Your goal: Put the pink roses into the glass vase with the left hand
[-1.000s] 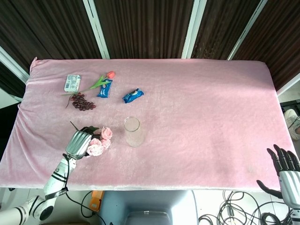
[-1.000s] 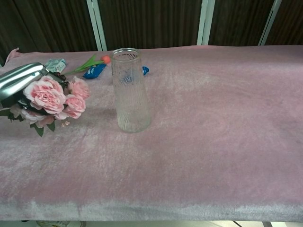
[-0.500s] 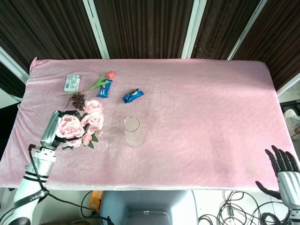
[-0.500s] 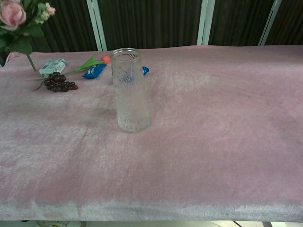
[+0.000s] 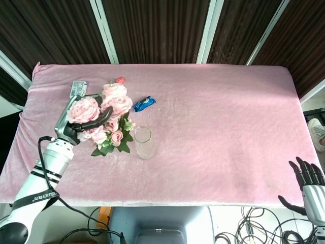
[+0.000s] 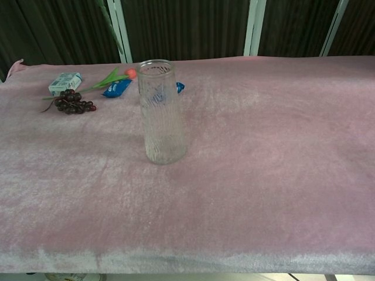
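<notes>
In the head view my left hand (image 5: 75,121) grips the bunch of pink roses (image 5: 104,113) and holds it high above the table, blooms up and leaves hanging below. The bunch hangs just left of the glass vase (image 5: 143,142), which stands upright and empty on the pink cloth. The chest view shows the vase (image 6: 162,111) but neither the hand nor the blooms; only a thin green stem (image 6: 112,28) crosses the top left. My right hand (image 5: 307,179) is at the bottom right, off the table, its fingers apart and holding nothing.
At the back left lie a white packet (image 6: 64,82), dark grapes (image 6: 73,103), an orange tulip (image 6: 117,76) and a blue packet (image 6: 117,88). A second blue packet (image 5: 144,103) lies behind the vase. The pink cloth (image 5: 228,127) covers the table.
My left hand has lifted the roses off the cloth, raised them out of the chest view and carried them right toward the vase. The right hand has barely moved.
</notes>
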Controlling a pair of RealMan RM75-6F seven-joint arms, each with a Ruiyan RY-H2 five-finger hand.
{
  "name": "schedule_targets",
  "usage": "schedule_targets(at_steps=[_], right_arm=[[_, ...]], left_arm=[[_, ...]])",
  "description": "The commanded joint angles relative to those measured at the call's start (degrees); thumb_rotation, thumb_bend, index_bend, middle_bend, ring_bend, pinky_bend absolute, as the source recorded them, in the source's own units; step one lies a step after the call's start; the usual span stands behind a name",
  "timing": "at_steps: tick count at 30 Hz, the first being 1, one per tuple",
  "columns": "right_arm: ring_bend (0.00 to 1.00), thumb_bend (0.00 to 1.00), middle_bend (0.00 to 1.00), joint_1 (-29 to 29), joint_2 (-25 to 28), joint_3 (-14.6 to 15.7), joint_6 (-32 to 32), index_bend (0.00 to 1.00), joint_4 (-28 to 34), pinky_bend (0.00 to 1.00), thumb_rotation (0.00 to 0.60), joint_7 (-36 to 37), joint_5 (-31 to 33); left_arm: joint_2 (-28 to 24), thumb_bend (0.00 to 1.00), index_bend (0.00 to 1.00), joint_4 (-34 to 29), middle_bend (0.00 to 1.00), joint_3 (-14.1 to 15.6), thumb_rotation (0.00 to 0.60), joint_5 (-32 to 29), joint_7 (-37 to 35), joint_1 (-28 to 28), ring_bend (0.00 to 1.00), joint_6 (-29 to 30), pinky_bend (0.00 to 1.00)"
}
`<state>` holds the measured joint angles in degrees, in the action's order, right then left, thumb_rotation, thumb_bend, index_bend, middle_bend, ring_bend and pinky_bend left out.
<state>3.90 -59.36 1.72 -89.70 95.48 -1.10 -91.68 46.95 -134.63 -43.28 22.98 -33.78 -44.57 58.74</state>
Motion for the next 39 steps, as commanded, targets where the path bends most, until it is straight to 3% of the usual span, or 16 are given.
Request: schedule_targets(at_steps=[1,8,13,25,39], right_arm=[[0.00,0.30,0.00,0.18,0.24,0.04,-0.28,0.00,-0.08,0.00,0.600,0.49,-0.05],[0.00,0.30,0.00,1.24,1.29,-0.05,-2.51,0.00,-0.73,0.00,0.600,3.65,-0.33],[0.00,0.30,0.00,1.57,1.62,0.00,-3.11,0.00,-1.16,0.00,0.600,4.82,-0.57],[0.00,0.30,0.00,2.21,1.90,-0.17,-3.94,0.00,-1.57,0.00,0.600,5.86,-0.24],[0.00,0.30,0.00,2.58,1.82,-0.65,-4.17,0.00,-1.67,0.00,0.600,5.86,0.55]], left_arm=[[2.36,0.44,0.85,-0.36,0.88,-0.64,0.600,-7.20,4.49,-7.02,0.66,3.93,0.64],[9.43,0.44,0.85,0.45,0.88,-0.29,0.600,-12.39,8.77,-13.91,0.66,13.42,0.67],[12.85,0.44,0.85,3.80,0.88,-0.24,0.600,-14.33,10.45,-16.18,0.66,14.35,0.67],[16.20,0.44,0.85,9.82,0.88,0.09,0.600,-13.63,11.29,-14.93,0.66,10.41,0.67],[20.70,0.48,0.85,16.75,0.88,4.46,0.600,-8.32,12.93,-12.48,0.66,4.04,0.69]])
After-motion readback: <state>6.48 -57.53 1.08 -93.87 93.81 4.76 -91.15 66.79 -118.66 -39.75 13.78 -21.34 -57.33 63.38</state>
